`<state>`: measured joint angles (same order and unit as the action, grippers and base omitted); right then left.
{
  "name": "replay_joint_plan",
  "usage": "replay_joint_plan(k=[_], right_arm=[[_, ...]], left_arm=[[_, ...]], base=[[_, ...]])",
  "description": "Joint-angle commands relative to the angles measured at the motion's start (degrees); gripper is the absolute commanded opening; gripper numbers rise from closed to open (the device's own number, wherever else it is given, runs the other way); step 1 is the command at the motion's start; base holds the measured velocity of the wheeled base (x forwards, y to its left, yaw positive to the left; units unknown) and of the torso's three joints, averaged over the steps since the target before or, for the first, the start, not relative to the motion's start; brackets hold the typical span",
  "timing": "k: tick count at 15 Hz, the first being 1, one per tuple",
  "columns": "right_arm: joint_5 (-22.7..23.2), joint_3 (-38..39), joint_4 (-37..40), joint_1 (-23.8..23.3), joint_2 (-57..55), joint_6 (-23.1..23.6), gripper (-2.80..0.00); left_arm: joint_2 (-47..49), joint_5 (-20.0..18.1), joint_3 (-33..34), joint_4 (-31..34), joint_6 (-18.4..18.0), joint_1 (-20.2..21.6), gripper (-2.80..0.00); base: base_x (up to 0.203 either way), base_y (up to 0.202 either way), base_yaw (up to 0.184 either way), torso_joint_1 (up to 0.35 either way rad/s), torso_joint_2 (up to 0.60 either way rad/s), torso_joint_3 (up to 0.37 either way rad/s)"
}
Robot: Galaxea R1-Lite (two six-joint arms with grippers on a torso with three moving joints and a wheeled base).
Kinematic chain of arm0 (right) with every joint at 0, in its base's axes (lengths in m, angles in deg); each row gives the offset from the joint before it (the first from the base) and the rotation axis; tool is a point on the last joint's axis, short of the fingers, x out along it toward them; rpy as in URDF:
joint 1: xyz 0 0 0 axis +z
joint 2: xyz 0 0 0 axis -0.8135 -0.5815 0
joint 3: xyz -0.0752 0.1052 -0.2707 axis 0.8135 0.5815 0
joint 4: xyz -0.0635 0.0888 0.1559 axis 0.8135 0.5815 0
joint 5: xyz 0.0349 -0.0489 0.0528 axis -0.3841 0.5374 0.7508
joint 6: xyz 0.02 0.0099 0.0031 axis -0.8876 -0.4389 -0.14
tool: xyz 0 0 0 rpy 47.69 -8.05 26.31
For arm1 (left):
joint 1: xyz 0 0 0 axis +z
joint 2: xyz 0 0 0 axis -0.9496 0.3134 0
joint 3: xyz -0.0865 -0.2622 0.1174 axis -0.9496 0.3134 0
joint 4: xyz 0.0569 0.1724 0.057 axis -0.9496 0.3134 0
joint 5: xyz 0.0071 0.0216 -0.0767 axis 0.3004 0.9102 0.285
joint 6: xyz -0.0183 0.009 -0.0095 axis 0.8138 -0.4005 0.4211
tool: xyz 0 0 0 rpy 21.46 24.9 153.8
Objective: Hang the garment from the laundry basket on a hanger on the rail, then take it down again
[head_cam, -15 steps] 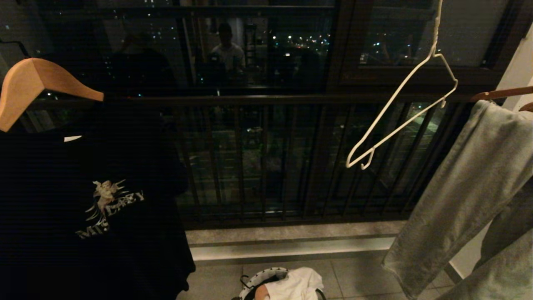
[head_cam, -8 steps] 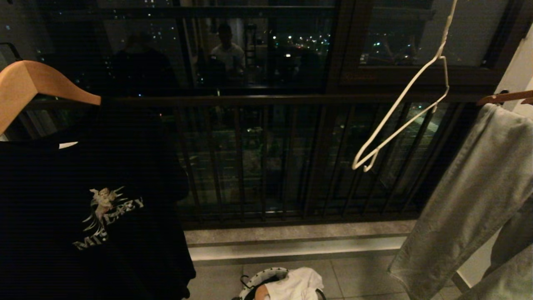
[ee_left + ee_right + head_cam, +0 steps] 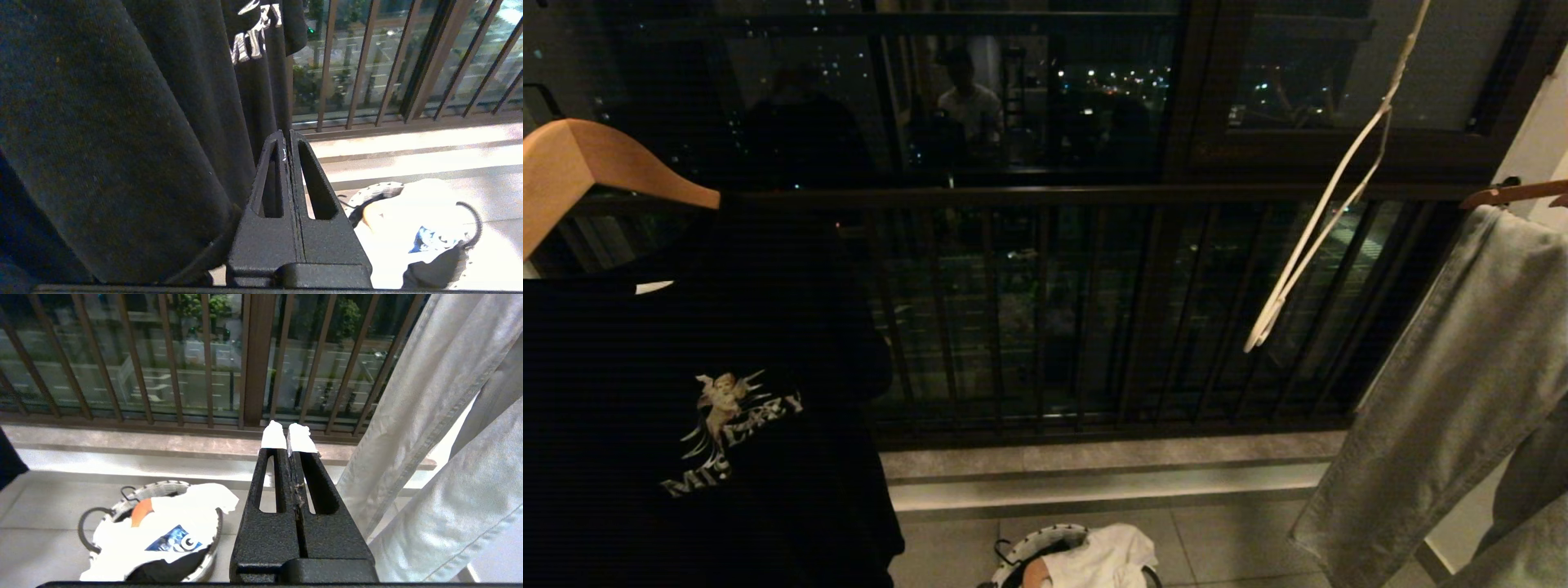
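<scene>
The laundry basket (image 3: 1033,545) stands on the floor tiles at the bottom of the head view, and shows too in the left wrist view (image 3: 378,190) and the right wrist view (image 3: 163,486). Of the wooden hanger in the basket only a shoulder and the dark hook show, by a white T-shirt (image 3: 1107,559). The white wire hanger (image 3: 1320,224) dangles at upper right, nearly edge-on and empty. The rail is out of view above. My left gripper (image 3: 286,136) is shut and empty, close beside a hanging black T-shirt (image 3: 122,122). My right gripper (image 3: 289,435) is shut and empty, above the floor next to the basket.
A black T-shirt (image 3: 703,392) on a thick wooden hanger (image 3: 596,163) fills the left. Grey trousers (image 3: 1445,392) hang at the right. A dark balcony railing (image 3: 1029,310) and a raised ledge (image 3: 1094,482) run behind the basket.
The wire hanger has turned from broadside to nearly edge-on, its low end swinging right. The black T-shirt and grey trousers have swayed slightly. The basket has stayed put.
</scene>
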<state>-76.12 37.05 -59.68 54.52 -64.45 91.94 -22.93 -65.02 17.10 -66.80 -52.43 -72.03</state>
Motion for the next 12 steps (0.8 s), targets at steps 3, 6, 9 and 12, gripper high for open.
replay_joint_plan(k=[3,6,9,12], right_arm=[[0.0,0.0,-0.1,0.0,-0.1,-0.3,-2.80],[0.0,0.0,-0.1,0.0,0.0,-0.3,-2.80],[0.0,0.0,-0.1,0.0,-0.1,-0.3,-2.80],[0.0,0.0,-0.1,0.0,-0.1,-0.3,-2.80]], left_arm=[[-0.1,0.0,0.1,0.0,0.7,-0.1,-2.80],[-0.1,0.0,0.0,0.0,0.7,0.0,-2.80],[-0.1,0.0,0.1,0.0,0.7,-0.1,-2.80],[-0.1,0.0,0.1,0.0,0.7,0.0,-2.80]], base=[[0.000,0.000,0.000,0.000,0.00,0.000],[0.000,0.000,0.000,0.000,0.00,0.000],[0.000,0.000,0.000,0.000,0.00,0.000],[0.000,0.000,0.000,0.000,0.00,0.000]])
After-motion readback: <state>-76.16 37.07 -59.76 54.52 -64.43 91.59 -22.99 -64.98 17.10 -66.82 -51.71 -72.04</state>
